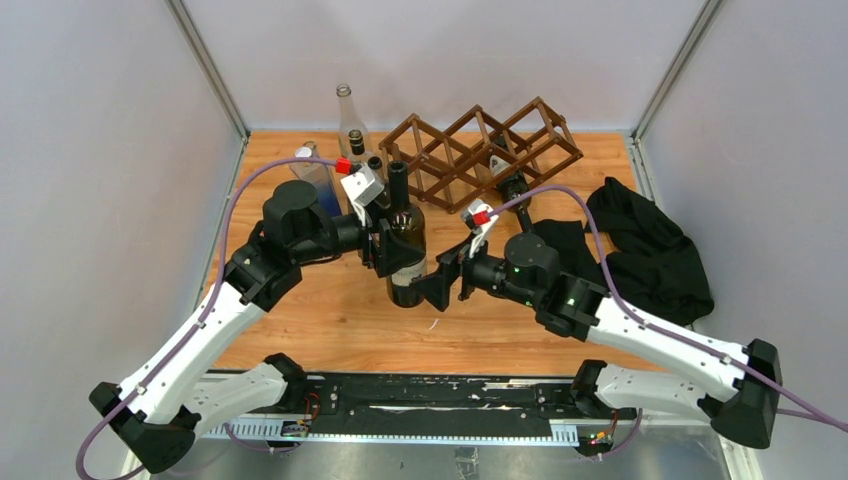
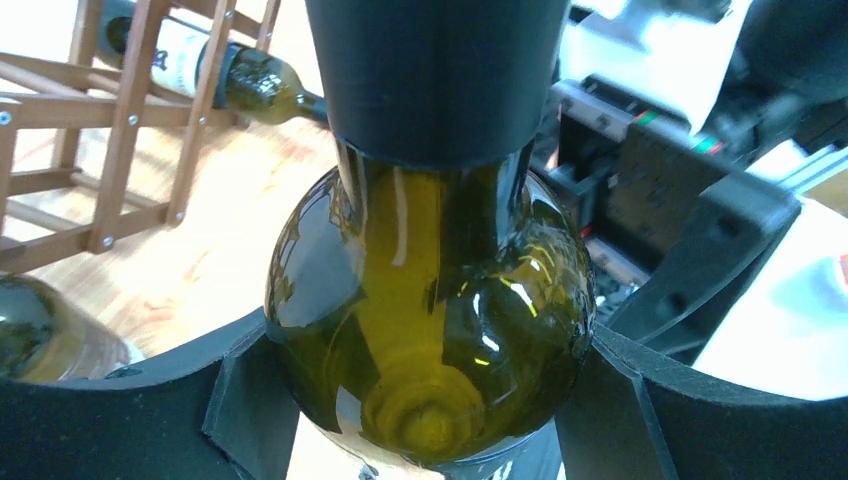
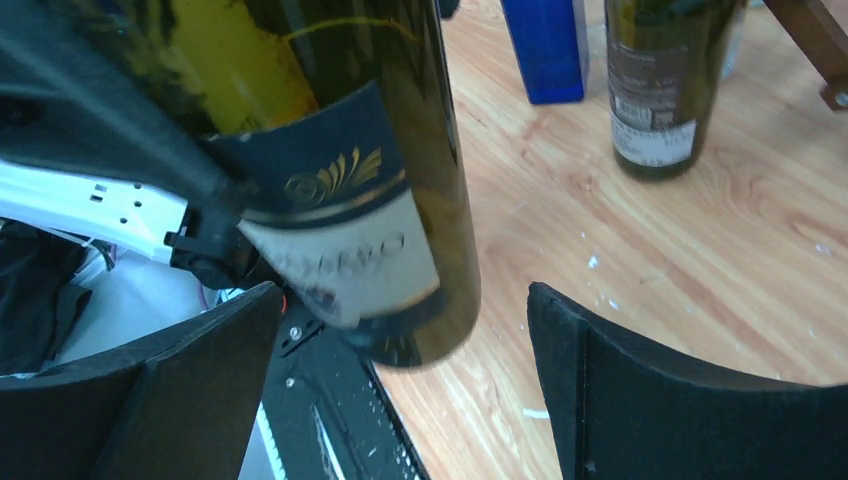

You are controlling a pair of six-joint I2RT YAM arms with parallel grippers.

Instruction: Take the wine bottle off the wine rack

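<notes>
The wine bottle (image 1: pixel 406 250) stands upright at the centre of the top view, out of the wine rack (image 1: pixel 480 150), which sits above it and to the right along the far edge of the table (image 1: pixel 330 330). The left gripper (image 2: pixel 425 400) is clamped on the wine bottle just below the shoulder. In the left wrist view its black fingers (image 2: pixel 180 420) press both sides of the green glass. Whether the base rests on the wood I cannot tell.

The right gripper (image 3: pixel 405 340) is spread wide level with the label of the wine bottle. In the right wrist view there is bare gap between each finger and the label, so it holds nothing.

A second bottle (image 2: pixel 250 80) lies in a rack cell at the upper left of the left wrist view. A clear bottle (image 1: pixel 347 115), a blue container (image 1: pixel 318 178) and a dark bottle (image 3: pixel 655 90) crowd the upper left of the wine bottle, near the left wall. A black cloth (image 1: pixel 650 250) fills the right side of the table. Bare wood shows at lower centre, between the arms and the near edge
</notes>
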